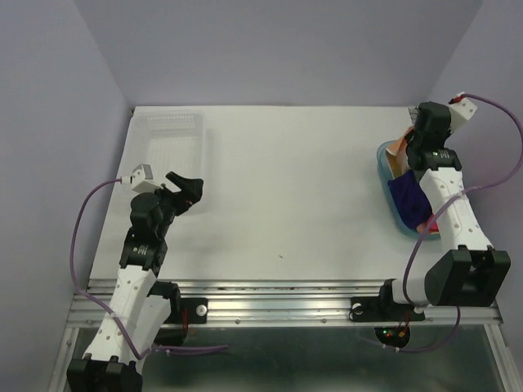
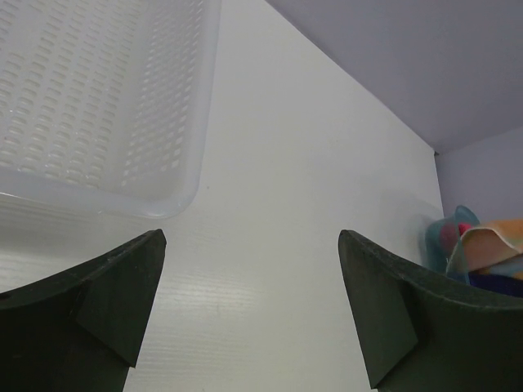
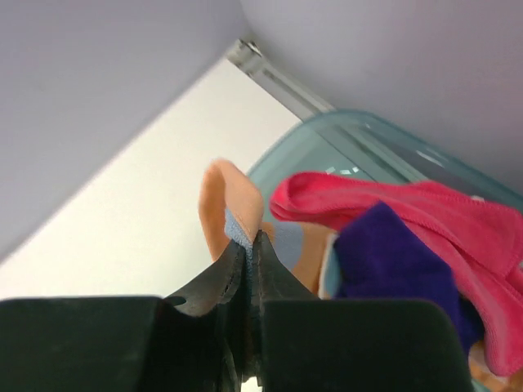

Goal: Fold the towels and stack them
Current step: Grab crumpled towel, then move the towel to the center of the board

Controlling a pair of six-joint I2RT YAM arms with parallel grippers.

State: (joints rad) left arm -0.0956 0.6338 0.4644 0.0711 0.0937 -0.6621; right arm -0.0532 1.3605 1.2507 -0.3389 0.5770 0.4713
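A teal translucent plastic tub (image 1: pixel 382 166) is seen at about 3 o'clock on the white table (image 1: pixel 286 188), hard against the right edge. All three towels are in it. The orange soft cloth towel (image 3: pixel 231 194) is bunched at the tub's 12 o'clock end, the dark purple cloth towel (image 3: pixel 392 261) lies in the middle, and the pink-red cloth towel (image 3: pixel 441 216) is draped beside the purple one towards 6 o'clock.

The right gripper (image 3: pixel 252 242) is closed, and a raised fold of the orange towel is pinched between its jaws well above the tub rim. The rest of that towel hangs down into the tub from the pinch, so its long axis cannot be told.

The left gripper (image 2: pixel 252 238) is held wide open and empty at about 9 o'clock, near a clear perforated plastic basket (image 1: pixel 201 131) at 10 o'clock. It is well apart from the towels, so the right arm is plainly the nearer one. The bare table lies at 9 o'clock from the pinch; a lift clear of the rim, then a carry that way, is judged to be called for.
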